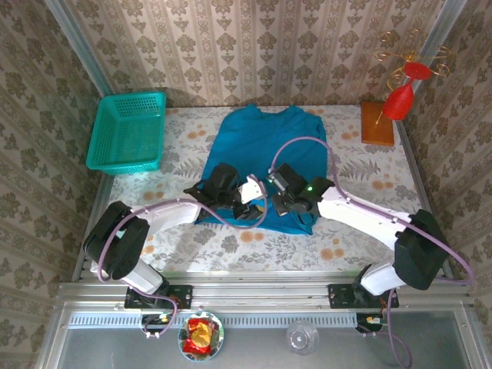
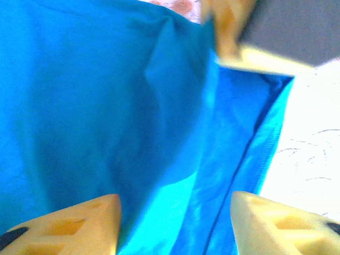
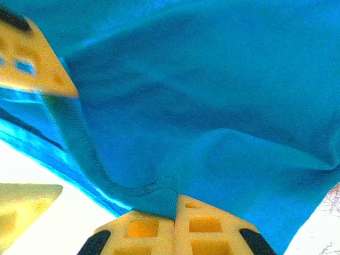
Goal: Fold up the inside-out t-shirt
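Note:
The blue t-shirt [image 1: 265, 142] lies spread on the middle of the table, collar toward the back wall. Both grippers meet at its near hem. My left gripper [image 1: 247, 198] is open; in the left wrist view its yellow fingertips [image 2: 85, 223] straddle a fold of the t-shirt [image 2: 106, 106] beside the stitched hem. My right gripper [image 1: 271, 192] is shut on the hem, and the right wrist view shows the t-shirt [image 3: 212, 90] edge pinched and lifted between the closed right gripper [image 3: 176, 204]. The left gripper's finger [image 3: 32, 58] sits close by.
A teal mesh basket [image 1: 127, 131] stands at the back left. A wooden block with a red ornament [image 1: 380, 123] stands at the back right. Below the table's near rail sit a bowl of snacks [image 1: 201, 335] and a glass [image 1: 302, 336].

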